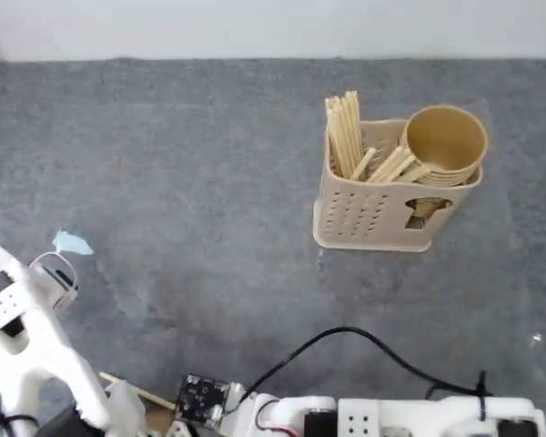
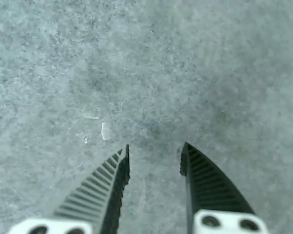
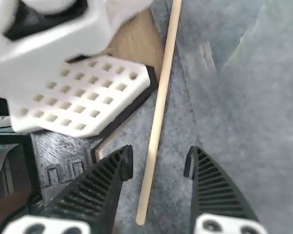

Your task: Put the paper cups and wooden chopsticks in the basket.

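Observation:
A beige slotted basket [image 1: 373, 218] stands at the far right of the grey mat. It holds a bundle of wooden chopsticks [image 1: 346, 137] and stacked paper cups [image 1: 446, 141]. One loose chopstick [image 3: 158, 105] lies on the mat at the near edge [image 1: 138, 391], next to the left arm's base. My right gripper [image 3: 160, 151] hangs open just above it, a finger on each side of its near end. My left gripper [image 2: 155, 146] is open over bare mat, with nothing between its fingers.
The left arm's white base with its perforated plate [image 3: 83, 100] sits right beside the loose chopstick. A small blue scrap [image 1: 73, 243] lies at the left. The right arm [image 1: 391, 419] and its black cable [image 1: 346, 332] stretch along the near edge.

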You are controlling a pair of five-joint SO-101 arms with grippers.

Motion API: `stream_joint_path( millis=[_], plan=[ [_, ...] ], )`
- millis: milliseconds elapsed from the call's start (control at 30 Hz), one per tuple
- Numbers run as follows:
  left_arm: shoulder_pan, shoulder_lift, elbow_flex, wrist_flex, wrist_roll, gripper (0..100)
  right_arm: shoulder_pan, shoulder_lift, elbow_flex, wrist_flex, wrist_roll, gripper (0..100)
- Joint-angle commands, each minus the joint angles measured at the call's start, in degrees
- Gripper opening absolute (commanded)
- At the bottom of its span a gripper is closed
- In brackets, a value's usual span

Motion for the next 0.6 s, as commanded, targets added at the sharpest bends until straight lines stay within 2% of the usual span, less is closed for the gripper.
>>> stream_joint_path(
  millis=[0,567],
  plan=[
    [-0.1,-1.8,-3.0,-0.8,-0.1,17,-2.2,-1.0,0.8,-2.1,-0.2,17.7],
    [-0.1,-1.8,-3.1,-0.8,-0.1,17,-2.1,-1.0,-0.3,1.3,-0.3,17.6]
  ],
)
